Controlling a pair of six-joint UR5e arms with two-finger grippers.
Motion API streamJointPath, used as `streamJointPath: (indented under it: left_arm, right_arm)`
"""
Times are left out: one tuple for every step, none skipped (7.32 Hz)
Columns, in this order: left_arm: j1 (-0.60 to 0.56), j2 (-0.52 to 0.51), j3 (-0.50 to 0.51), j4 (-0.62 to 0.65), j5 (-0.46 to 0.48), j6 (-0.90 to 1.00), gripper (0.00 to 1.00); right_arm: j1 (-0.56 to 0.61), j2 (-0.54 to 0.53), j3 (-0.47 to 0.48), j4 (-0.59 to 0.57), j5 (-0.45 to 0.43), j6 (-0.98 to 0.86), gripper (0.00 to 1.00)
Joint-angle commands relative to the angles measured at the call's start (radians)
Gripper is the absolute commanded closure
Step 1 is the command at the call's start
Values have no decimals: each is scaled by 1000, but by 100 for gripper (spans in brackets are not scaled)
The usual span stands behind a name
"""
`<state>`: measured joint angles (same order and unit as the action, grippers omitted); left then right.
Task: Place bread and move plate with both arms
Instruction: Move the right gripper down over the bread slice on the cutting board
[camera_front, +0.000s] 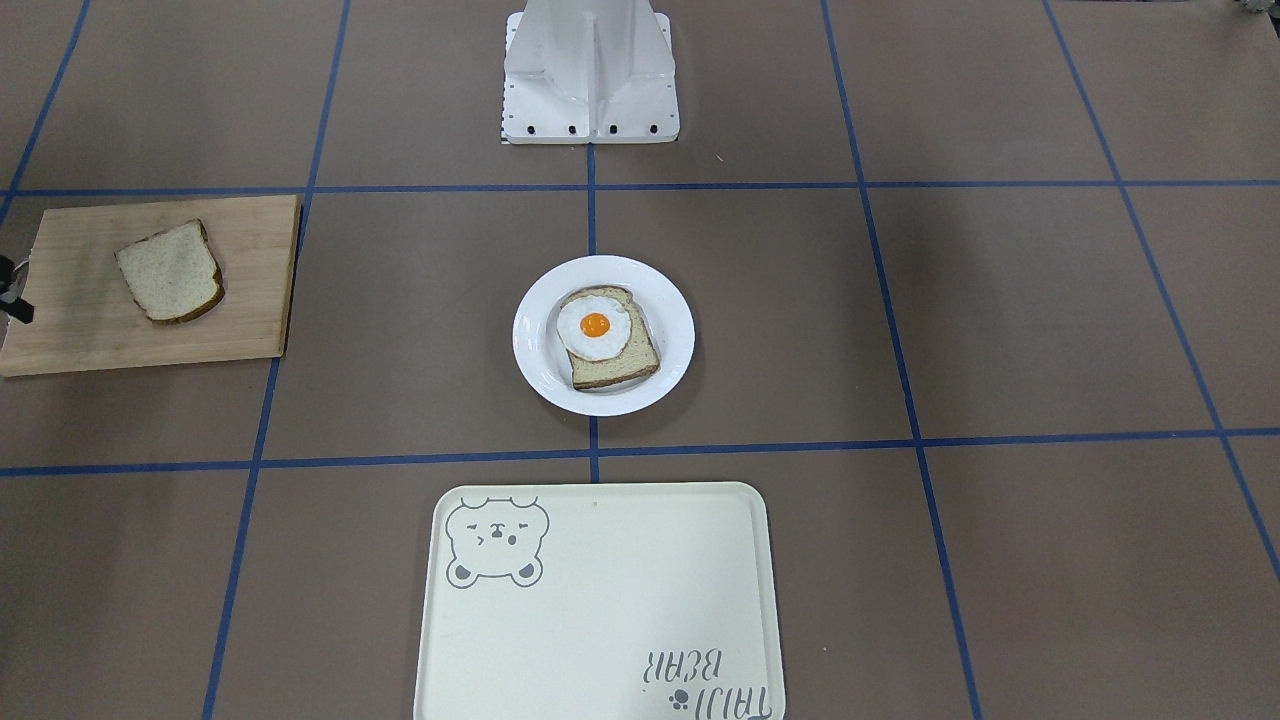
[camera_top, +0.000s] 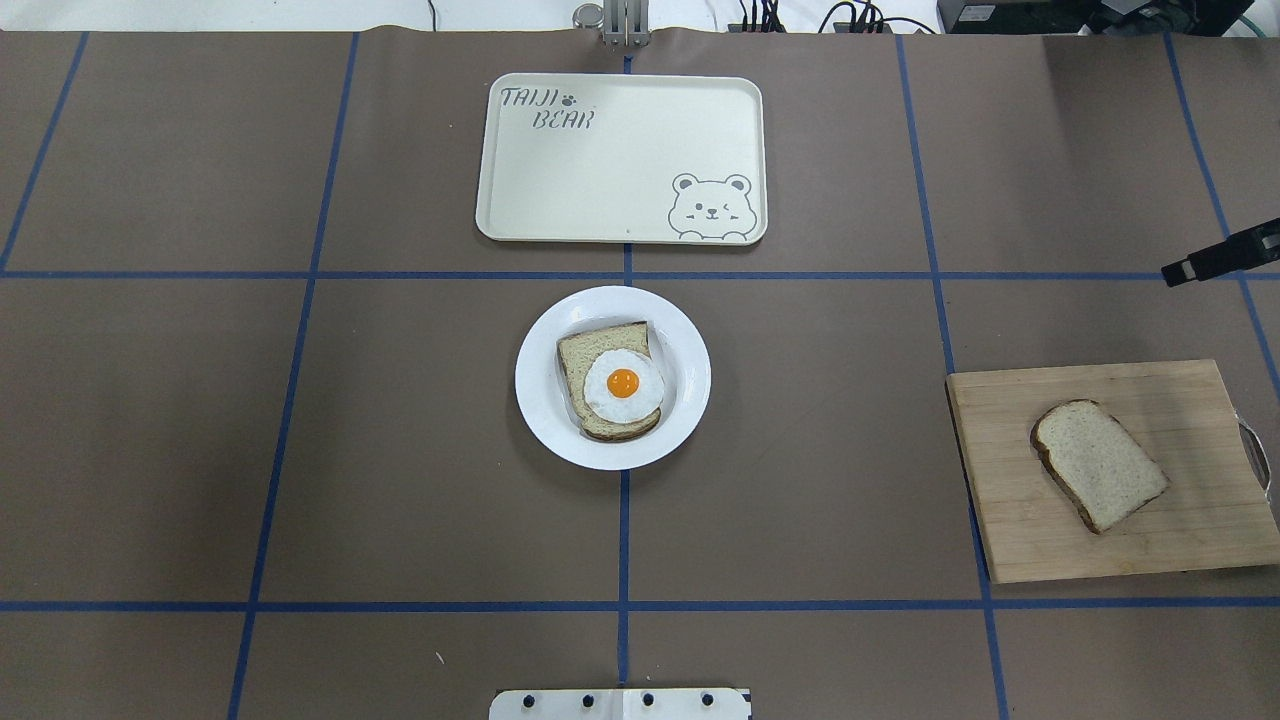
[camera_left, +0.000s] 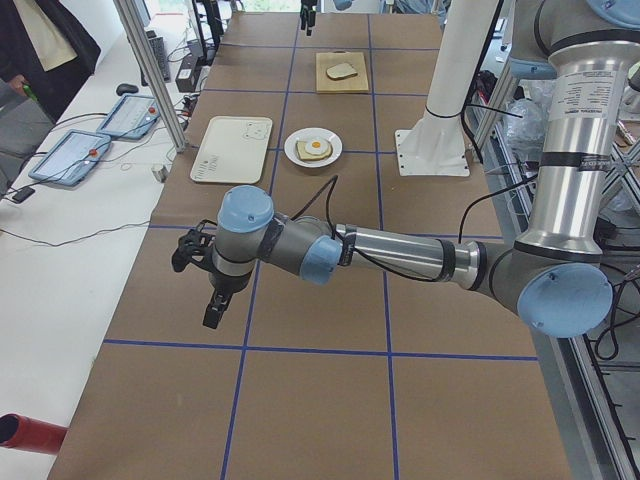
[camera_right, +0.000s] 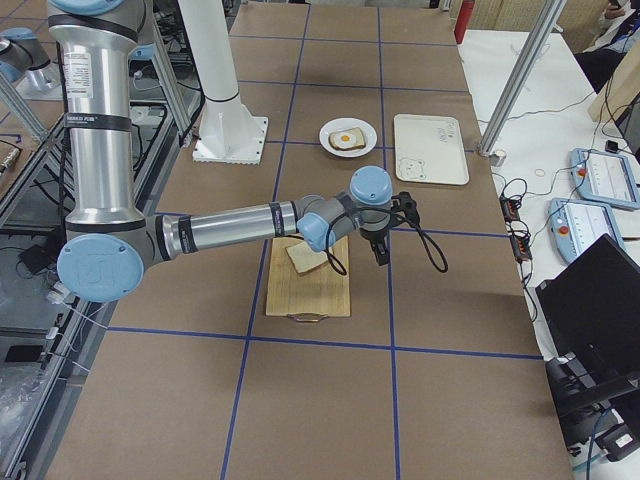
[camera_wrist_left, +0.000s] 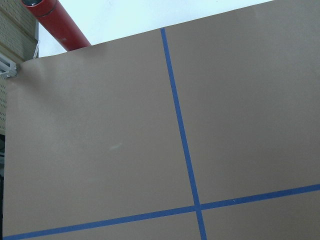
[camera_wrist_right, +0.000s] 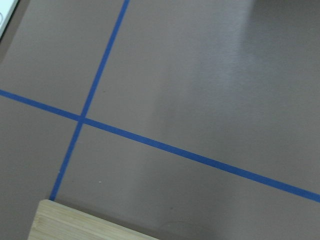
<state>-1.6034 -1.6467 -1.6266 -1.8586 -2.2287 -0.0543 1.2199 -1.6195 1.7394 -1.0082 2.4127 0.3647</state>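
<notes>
Lying near right fingers, bread

Overhead and front views opposed — sharing the plate, wrist cameras near tabletop

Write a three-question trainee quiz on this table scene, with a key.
1. True or false: the plain bread slice lies on the wooden board.
2. What tops the other slice on the white plate? A) fried egg B) cheese C) butter
3. Name what lies between the bear-print tray and the robot's base.
Key: 1 true; 2 A; 3 the white plate.
</notes>
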Motion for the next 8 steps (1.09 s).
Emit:
streamJointPath:
  left_arm:
    - [0,36,-1,-45,0,-1,0]
    - [0,48,1,-78,1,-1,0]
    - [0,54,2,-86,1,-1,0]
    - [0,59,2,-97,1,-1,0]
    - [0,74,2,-120,1,-1,0]
    - [0,90,2,-143,1,-1,0]
    - [0,94,2,-149,1,-1,0]
    - [0,94,4,-149,1,-1,0]
  right_arm:
    - [-98,-68,-3,80,-4,22,4]
    - [-141,-95,-3,82,-12,10,14]
    - [-143,-162,-3,147,9,-41,21]
    - [-143,-195,-17,201,47,-35,27]
    - [-149,-197,-30,203,55,-36,32]
    - [-169,-188,-49,207,54,-35,34]
    - [-193,-183,-52,208,43,-33,38]
    - [-216,-163,-63,206,39,-26,40]
